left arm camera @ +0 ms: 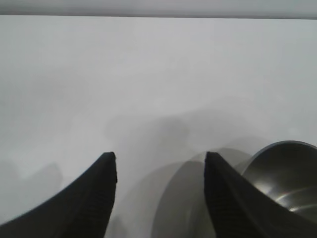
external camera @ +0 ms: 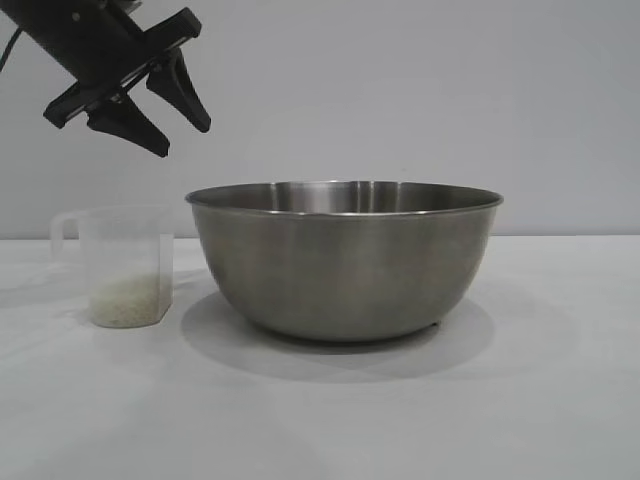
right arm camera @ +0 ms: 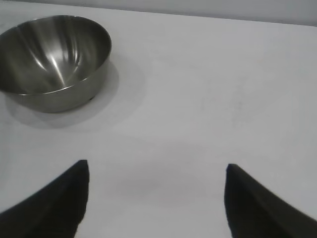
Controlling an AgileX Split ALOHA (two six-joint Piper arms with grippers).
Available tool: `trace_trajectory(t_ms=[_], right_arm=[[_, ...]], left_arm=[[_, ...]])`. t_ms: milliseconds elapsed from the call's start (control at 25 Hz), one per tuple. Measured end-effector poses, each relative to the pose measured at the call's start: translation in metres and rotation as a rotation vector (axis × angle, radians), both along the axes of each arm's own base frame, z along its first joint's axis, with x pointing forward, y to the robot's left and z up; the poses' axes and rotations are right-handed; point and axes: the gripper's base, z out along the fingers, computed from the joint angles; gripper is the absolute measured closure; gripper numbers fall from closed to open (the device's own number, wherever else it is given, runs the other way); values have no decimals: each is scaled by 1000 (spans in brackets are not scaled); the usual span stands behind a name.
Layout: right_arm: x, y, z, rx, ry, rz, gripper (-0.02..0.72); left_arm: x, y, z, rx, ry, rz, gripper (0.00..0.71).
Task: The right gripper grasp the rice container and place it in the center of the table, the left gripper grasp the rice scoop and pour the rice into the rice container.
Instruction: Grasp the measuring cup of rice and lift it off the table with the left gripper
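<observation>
Steel mixing bowl, the rice container [external camera: 344, 262], sat upright on the white tabletop [external camera: 320, 420] at about mid-frame in the exterior view. That looked like the centre placement the task wants, so I judged the right arm's part done. Nearest the camera the tabletop was bare, with the bowl's soft shadow spread around its base.

Bowl look: brushed grey, rolled rim, rounded sides down to a small flat base, far wider than the cup. Inside, as the right wrist view showed it, was shiny, with no rice visible.

Just beside the bowl, on the left arm's side and apart from it, stood the rice scoop [external camera: 118, 265]: a translucent plastic measuring cup, slightly tapered, with its side handle near the rim turned away from the bowl. Handle out that way probably suited a grasp from the left. A low heap of off-white rice [external camera: 127, 302] lay in its bottom, so pouring was not yet done.

Left hand [external camera: 170, 112] hung above the scoop, angled down toward it, fingers partly apart and holding nothing, clear of the cup. It read as poised for the scoop grasp. Its own camera showed both fingertips with bare tabletop between them and the bowl's rim [left arm camera: 285, 173] off to one side.

Right hand [right arm camera: 157, 198] was out of the exterior view. Its wrist camera showed two fingers spread wide, empty, with the bowl [right arm camera: 54, 62] well apart beyond them, so it was let go and backed clear.
</observation>
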Motion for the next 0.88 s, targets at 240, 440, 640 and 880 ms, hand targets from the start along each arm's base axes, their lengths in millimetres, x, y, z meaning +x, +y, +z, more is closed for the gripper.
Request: trace_trajectory(t_ms=[240, 440, 640, 880], right_arm=[[0, 1, 0, 1, 0, -39, 195], [0, 1, 0, -1, 0, -130, 290], [0, 2, 0, -1, 0, -137, 324], [0, 2, 0, -1, 0, -137, 434]], left_arm=[[0, 0, 0, 0, 0, 0, 362], [-2, 2, 12, 35, -44, -5, 362], [-19, 9, 63, 145, -196, -51, 362], [-61, 21, 127, 240, -308, -37, 362]])
